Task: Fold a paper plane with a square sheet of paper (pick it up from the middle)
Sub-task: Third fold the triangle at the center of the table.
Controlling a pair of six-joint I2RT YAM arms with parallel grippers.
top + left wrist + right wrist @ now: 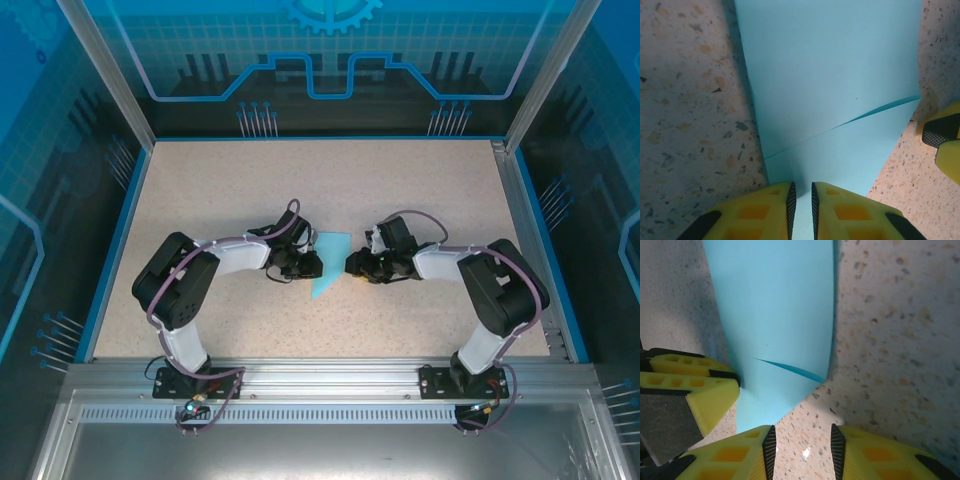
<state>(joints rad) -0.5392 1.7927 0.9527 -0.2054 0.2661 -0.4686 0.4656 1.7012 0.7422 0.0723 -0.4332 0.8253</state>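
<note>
from above, the sheet of paper (330, 252), already part folded into a narrow tapering shape, lies mid-table (250, 190) between the two grippers. both arms reach inward, elbows out and wrists low, with the left gripper (312, 265) at the paper's left edge and the right gripper (350, 264) just beside its right edge. at the left wrist, the jaws are pinched nearly together on the paper's near edge, and a folded flap lies slightly lifted ahead. i judge this hold should be firm and level so the layers don't slip. at the right wrist, the jaws stand apart over bare table, grasping nothing, with the paper's tip just ahead and to the left. the next approach should come in flat, not stabbing.
</note>
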